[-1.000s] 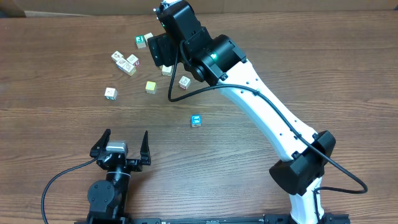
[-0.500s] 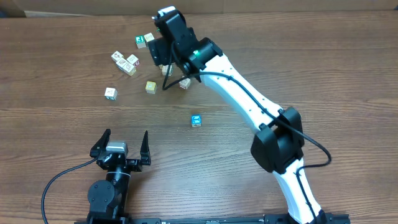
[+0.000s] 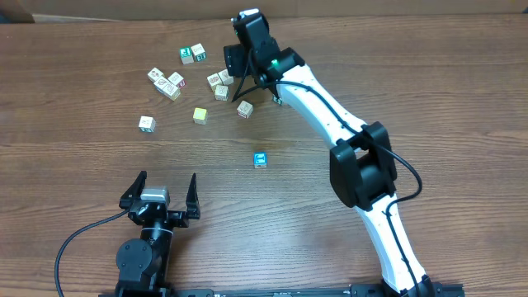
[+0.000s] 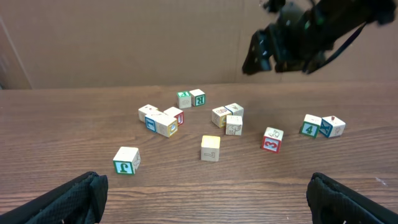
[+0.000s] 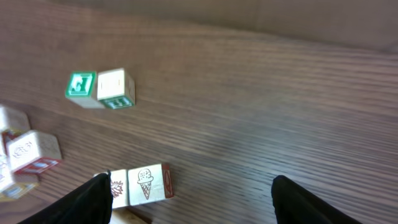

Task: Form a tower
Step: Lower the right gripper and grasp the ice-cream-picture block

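The right arm is standing stretched far over the wooden table [image 3: 462, 99]. From its base at the near edge the first white link is rising to a black elbow. From there the long forearm is slanting to the far side, where the wrist is hanging above the scattered cubes. The right gripper [image 5: 191, 178] is hovering off the wood and tilting downward, its jaws spread wide with picture cubes in view between them; it is gripping nothing.

Just beside its left finger an ice-cream cube [image 5: 145, 182] is sitting, touching a second picture cube [image 5: 118, 188] that the finger is partly hiding. Farther out beyond that finger, a green-faced pair of cubes [image 5: 99, 87] is lying side by side and touching.

The tower cannot be made out as a stack. From overhead every pale cube is showing as a single square, and a third cube [image 3: 221, 92] is lying close by the ice-cream pair near the right fingers.

The left arm is sitting folded at the near edge. The left gripper [image 3: 167, 180] is pointing toward the far side, with jaws wide apart and nothing held. Ahead of its fingers and roughly midway between them, a yellow-green cube [image 4: 211, 149] is resting. A cube with a red 3 [image 4: 272, 139] is lying nearer the right finger's side, and a green-lettered cube [image 4: 126, 160] nearer the left. A blue cube [image 3: 260, 159] is sitting between the two grippers.
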